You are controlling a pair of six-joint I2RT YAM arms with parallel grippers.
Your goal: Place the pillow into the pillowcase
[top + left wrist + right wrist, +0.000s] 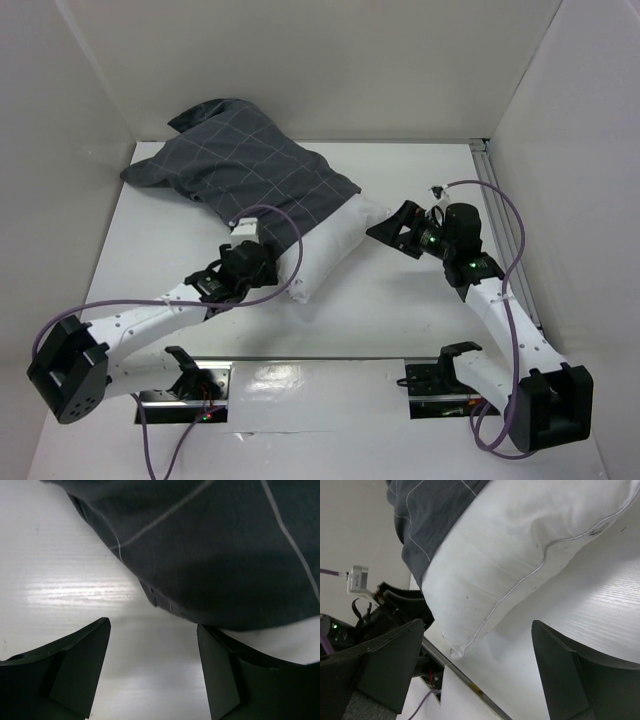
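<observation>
- Top external view: a plump white fabric pillow (pixel 335 245) lies at an angle on the white table (pixel 400 310). Most of it is inside a dark grey cloth pillowcase with pale grid lines (pixel 240 165), and only its near end sticks out. The left gripper (pixel 244 235) sits at the case's near hem. The right gripper (pixel 396 228) is just beside the pillow's bare right corner, with its jaws apart.
- Left wrist view: the left gripper (pixel 152 627) is spread wide and has hold of nothing, with bare table between its fingers. The pillowcase (pixel 225 555) hem hangs just ahead, and the right-hand finger (pixel 220 670) lies close under it where a strip of white pillow (pixel 300 645) shows. If the jaws close here, they may catch pillow and hem together, or miss the hem altogether.
- Right wrist view: the right gripper (pixel 477 630) is wide open and empty. The pillow's (pixel 520 555) piped corner points down between its fingers, but well beyond their tips. The pillowcase (pixel 425 515) begins further up. Unless the hem is held, a push from here would likely slide pillow and case together and bunch the cloth.
</observation>
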